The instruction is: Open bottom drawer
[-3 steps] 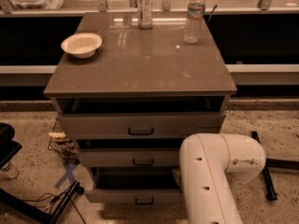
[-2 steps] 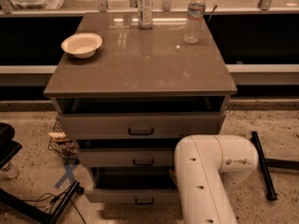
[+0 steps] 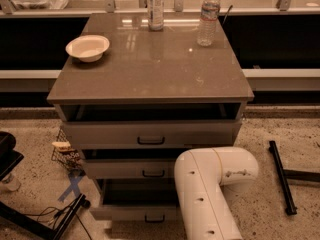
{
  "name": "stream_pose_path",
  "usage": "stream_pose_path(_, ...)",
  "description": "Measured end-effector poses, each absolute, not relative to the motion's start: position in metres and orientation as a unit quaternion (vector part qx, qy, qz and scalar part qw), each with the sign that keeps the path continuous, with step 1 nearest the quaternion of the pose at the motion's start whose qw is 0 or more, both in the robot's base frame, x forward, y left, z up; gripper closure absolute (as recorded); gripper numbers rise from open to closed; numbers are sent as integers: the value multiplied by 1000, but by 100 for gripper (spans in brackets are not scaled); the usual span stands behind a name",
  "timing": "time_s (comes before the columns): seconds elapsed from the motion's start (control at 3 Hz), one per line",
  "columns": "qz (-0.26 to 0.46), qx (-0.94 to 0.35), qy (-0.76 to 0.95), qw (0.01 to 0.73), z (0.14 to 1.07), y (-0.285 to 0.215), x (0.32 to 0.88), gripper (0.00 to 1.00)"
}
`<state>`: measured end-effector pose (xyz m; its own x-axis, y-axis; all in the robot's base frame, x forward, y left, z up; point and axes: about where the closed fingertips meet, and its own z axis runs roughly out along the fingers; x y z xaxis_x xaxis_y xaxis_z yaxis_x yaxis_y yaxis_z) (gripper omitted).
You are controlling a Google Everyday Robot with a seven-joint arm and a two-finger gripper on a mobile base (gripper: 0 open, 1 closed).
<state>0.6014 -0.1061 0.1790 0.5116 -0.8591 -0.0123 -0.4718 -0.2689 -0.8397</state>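
The bottom drawer (image 3: 131, 212) is the lowest and narrowest of three light grey fronts on the cabinet, with a small black pull handle (image 3: 154, 218). It stands pulled out a little, with a dark gap above its front. My white arm (image 3: 215, 184) rises from the bottom edge and bends at an elbow just right of the lower drawers, covering the bottom drawer's right end. My gripper is not in view; it is hidden behind or below the arm.
The middle drawer (image 3: 130, 169) and top drawer (image 3: 150, 133) also stand slightly out. On the cabinet top (image 3: 150, 69) are a bowl (image 3: 87, 47) and two bottles (image 3: 155, 6) (image 3: 208, 16). A wire basket (image 3: 65, 154) and black stand legs (image 3: 30, 219) lie left, a black bar (image 3: 282, 176) right.
My arm's elbow has shifted to the left, closer in front of the lower drawers. The bottom drawer has come out a little further; the other drawers and the things on top have not moved.
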Motion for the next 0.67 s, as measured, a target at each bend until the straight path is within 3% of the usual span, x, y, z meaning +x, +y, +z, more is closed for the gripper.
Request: stream_pose_path(0.67,-224,-771,456,383,183,-117,578,100)
